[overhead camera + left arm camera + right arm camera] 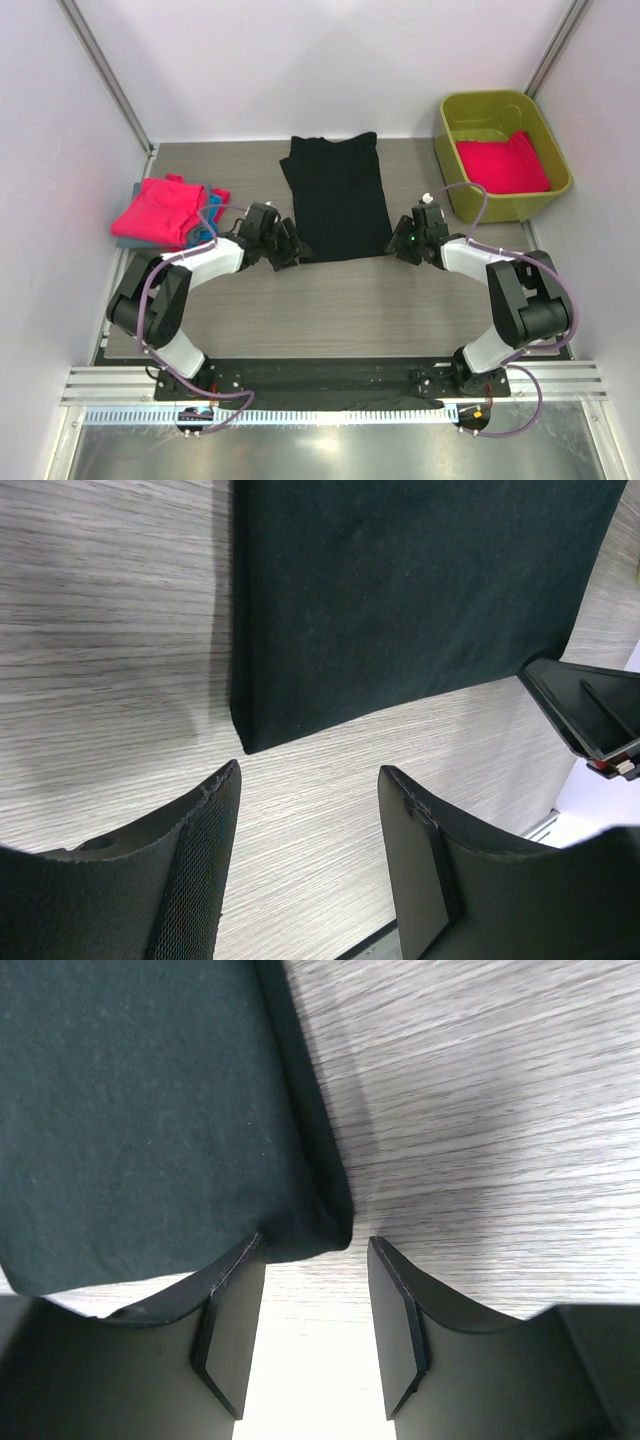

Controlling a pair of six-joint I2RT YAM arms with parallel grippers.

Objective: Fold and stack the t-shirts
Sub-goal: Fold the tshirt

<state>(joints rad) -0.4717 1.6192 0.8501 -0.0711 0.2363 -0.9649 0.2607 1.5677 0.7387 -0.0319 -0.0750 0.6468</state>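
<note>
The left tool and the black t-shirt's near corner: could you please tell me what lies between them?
Only bare wood-grain tabletop; the left wrist view shows the open left tool short of the black t-shirt, not touching.

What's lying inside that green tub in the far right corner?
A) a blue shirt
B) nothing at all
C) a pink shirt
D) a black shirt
C: a folded hot-pink t-shirt lies inside the olive-green tub, while the black t-shirt lies outside it.
</note>
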